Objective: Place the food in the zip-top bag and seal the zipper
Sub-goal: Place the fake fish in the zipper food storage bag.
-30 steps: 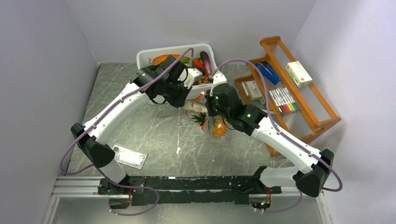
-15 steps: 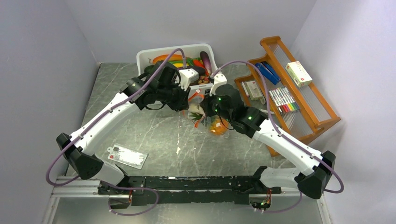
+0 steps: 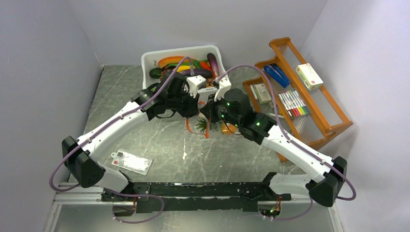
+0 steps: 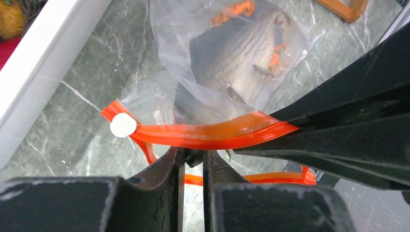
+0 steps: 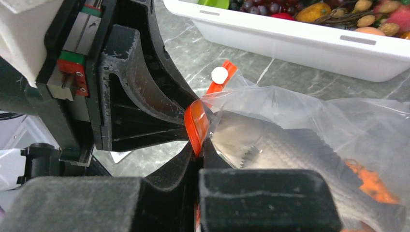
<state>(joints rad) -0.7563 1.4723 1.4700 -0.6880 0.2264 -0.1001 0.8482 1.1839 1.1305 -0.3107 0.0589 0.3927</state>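
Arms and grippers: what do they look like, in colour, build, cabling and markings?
Both arms have white tubular links, left arm and right arm, joined by black joint housings. A purple cable loops loosely along each. Green lights glow on the right arm. The left gripper and right gripper have matte black, rough-textured fingers; white housings sit behind them.

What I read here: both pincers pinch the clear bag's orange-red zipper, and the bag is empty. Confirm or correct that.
One detail is wrong: the bag is not empty. The left wrist view shows food inside the zip-top bag, a grey scaly piece with orange bits. The rest stands: the left pincer and the right pincer both pinch the orange-red zipper.
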